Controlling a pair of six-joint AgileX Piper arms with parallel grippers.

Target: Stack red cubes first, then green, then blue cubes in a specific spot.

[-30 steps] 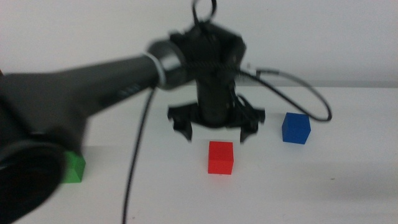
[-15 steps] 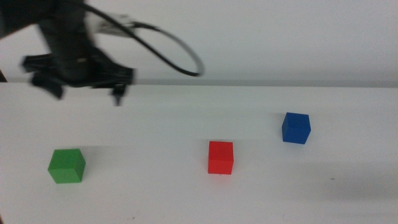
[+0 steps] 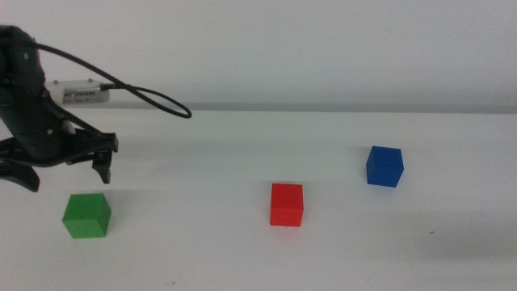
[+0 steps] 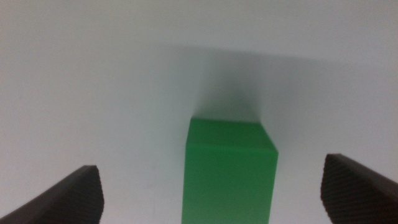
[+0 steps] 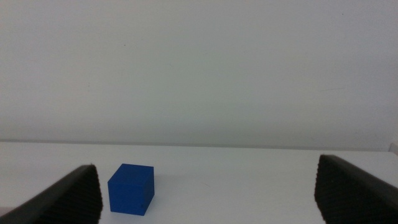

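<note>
Left gripper (image 3: 66, 171) spread wide, hovering just above green cube (image 3: 86, 216) | red cube (image 3: 287, 204) well right of green | blue cube (image 3: 384, 166) beyond red | right gripper (image 5: 205, 193) wide, facing blue.

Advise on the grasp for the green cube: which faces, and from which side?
Probably from above, jaws closing on two opposite side faces. The green cube sits flat on the white table with free space all round, and the left gripper hovers open just over it, jaws either side in the wrist view. The right gripper waits, open.
</note>
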